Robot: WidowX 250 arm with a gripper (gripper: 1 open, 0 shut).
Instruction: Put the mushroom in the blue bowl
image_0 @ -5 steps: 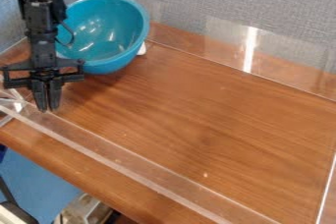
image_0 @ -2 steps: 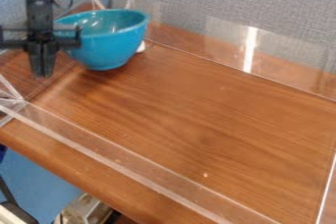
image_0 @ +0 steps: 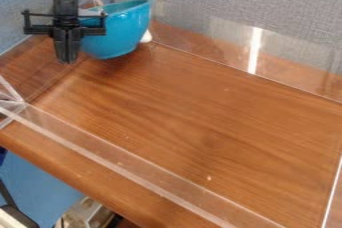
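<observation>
The blue bowl (image_0: 120, 27) stands at the far left corner of the wooden table (image_0: 201, 112), tipped so that its opening faces up and to the left. My black gripper (image_0: 66, 55) hangs point-down just left of the bowl, above the table, with its jaws pressed together. Its tips sit beside the bowl's outer wall; I cannot tell whether they touch it. The mushroom is hidden or out of view; nothing shows between the fingers.
Low clear acrylic walls (image_0: 127, 167) run along the table's front and back edges, with a taller clear panel (image_0: 287, 57) at the back right. A grey fabric partition (image_0: 254, 2) stands behind. The table drops off at the front left.
The gripper has risen from the table's left edge and moved back and right, beside the bowl. The bowl has shifted slightly back and now sits tilted.
</observation>
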